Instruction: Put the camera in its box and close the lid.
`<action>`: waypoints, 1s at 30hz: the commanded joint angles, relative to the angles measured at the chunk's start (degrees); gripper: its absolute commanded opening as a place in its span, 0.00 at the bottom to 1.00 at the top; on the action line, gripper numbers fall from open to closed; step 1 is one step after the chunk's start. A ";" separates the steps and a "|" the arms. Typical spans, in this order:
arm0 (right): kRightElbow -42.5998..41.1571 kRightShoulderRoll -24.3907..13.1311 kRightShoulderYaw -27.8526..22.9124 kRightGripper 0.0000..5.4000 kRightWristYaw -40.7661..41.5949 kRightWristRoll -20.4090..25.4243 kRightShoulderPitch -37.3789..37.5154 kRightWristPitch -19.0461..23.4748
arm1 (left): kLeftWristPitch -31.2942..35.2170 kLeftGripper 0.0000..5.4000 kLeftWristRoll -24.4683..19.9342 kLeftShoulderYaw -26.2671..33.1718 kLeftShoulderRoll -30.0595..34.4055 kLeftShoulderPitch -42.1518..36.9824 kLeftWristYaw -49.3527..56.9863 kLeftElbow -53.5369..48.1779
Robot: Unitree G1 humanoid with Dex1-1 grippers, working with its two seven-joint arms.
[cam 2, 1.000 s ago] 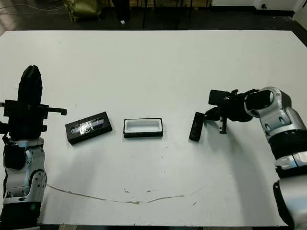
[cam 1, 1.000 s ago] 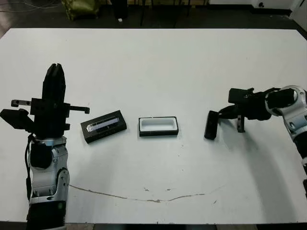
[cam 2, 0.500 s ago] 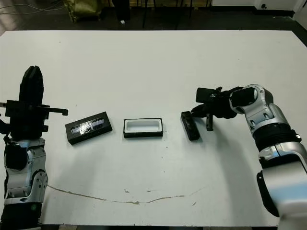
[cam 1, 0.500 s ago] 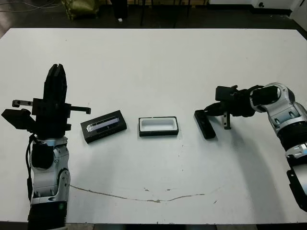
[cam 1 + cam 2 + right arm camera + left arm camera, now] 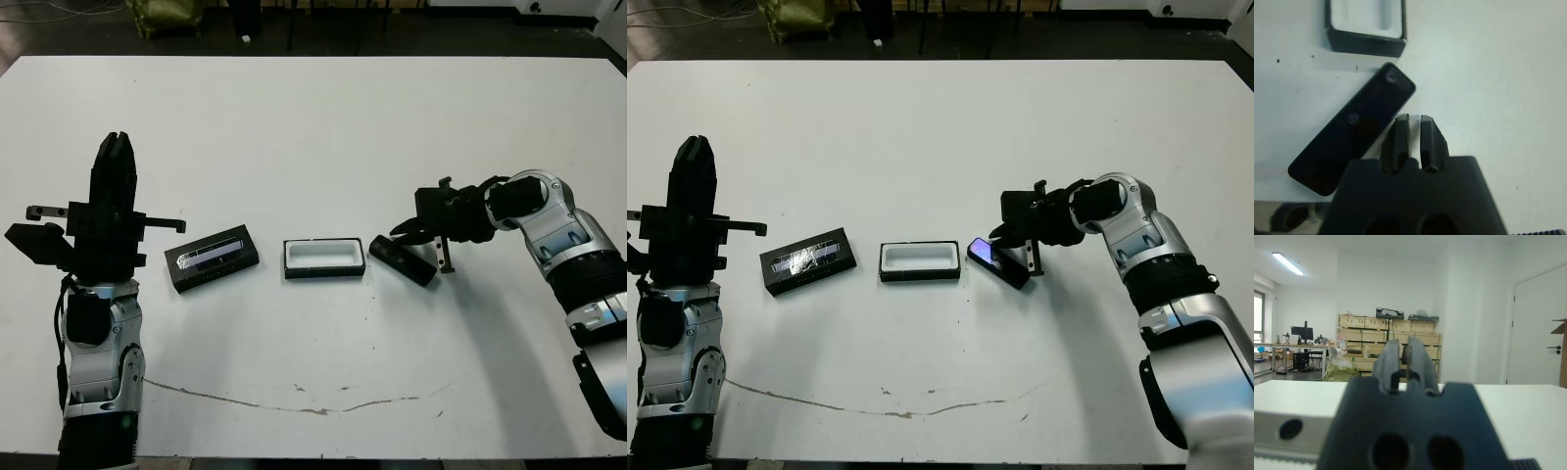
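The camera (image 5: 402,260), a slim black bar with a bluish screen end (image 5: 982,250), lies flat and slanted just right of the box (image 5: 324,258), a black tray with white lining. In the right wrist view the camera (image 5: 1352,129) sits beside the box (image 5: 1365,22), close but apart. My right gripper (image 5: 400,233) is shut and empty, its fingertips (image 5: 1402,120) at the camera's long edge. The lid (image 5: 211,258) with its window strip lies left of the box. My left gripper (image 5: 116,142) stands upright and shut over the table's left side, holding nothing.
A thin dark crack line (image 5: 294,401) runs across the white table near its front edge. Beyond the far edge there are chair legs and a yellow-green bag (image 5: 167,15). The left wrist view shows shelves of crates (image 5: 1386,330) and a door.
My right gripper has swept left across the table, pushing the camera from the right side up beside the box's right end; the camera has turned to a slant. The left arm stayed put.
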 commanded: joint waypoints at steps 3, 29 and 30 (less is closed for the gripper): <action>4.88 -1.06 -2.68 0.00 -6.67 -0.22 2.95 -0.81 | 1.23 0.00 -0.30 -0.03 0.26 1.13 -0.06 0.00; -49.84 -1.57 -26.36 0.07 -30.59 26.98 28.68 32.24 | -0.36 0.00 0.65 0.15 0.34 1.24 -0.79 1.15; -51.08 -1.78 -26.55 0.10 -30.20 28.01 29.45 33.39 | -0.34 0.00 0.61 0.12 0.34 1.24 -0.84 1.13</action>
